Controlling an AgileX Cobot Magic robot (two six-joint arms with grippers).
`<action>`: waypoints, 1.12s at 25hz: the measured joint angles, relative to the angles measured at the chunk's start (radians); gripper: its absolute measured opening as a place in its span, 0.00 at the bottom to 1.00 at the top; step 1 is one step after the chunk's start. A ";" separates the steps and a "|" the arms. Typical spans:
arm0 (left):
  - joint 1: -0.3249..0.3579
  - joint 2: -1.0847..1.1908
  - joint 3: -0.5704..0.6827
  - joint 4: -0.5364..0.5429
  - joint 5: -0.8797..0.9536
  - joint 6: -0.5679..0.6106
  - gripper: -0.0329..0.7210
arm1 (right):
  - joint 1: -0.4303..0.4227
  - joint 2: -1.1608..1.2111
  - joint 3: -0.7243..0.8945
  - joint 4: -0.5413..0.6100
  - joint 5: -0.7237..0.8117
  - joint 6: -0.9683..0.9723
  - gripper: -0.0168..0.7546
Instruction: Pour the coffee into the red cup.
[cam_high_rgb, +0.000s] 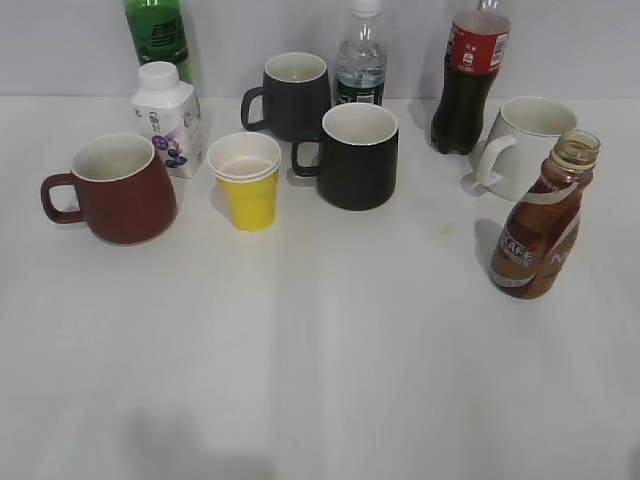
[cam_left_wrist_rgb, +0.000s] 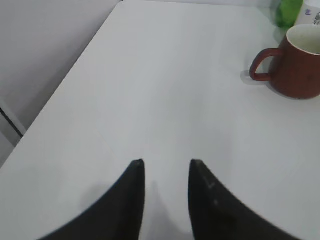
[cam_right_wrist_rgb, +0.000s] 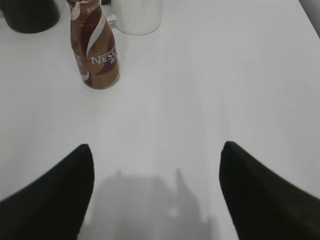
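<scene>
Coffee bottle (cam_right_wrist_rgb: 95, 50) stands upright, far-left of my right hand (cam_right_wrist_rgb: 157, 165), which is spread wide and empty. Red cup (cam_high_rgb: 120, 188) far left, near my barely parted left hand (cam_left_wrist_rgb: 166, 172).

Uncapped coffee (cam_high_rgb: 536, 232) upright at right; red cup (cam_high_rgb: 120, 188) far left.

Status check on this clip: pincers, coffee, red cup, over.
Left pincer narrowly open, empty; right pincer wide open, empty. Coffee bottle upright, uncapped, untouched. Red cup far left, upright. Yellow cup and black mug stand between them.
</scene>
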 joint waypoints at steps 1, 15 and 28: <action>0.000 0.000 0.000 0.000 0.000 0.000 0.36 | 0.000 0.000 0.000 0.000 0.000 0.000 0.78; -0.040 0.000 0.000 -0.005 0.000 0.000 0.36 | 0.000 0.000 0.000 0.001 0.000 0.000 0.78; -0.242 0.047 -0.023 0.017 -0.326 0.000 0.36 | 0.000 0.041 -0.020 0.003 -0.217 0.000 0.78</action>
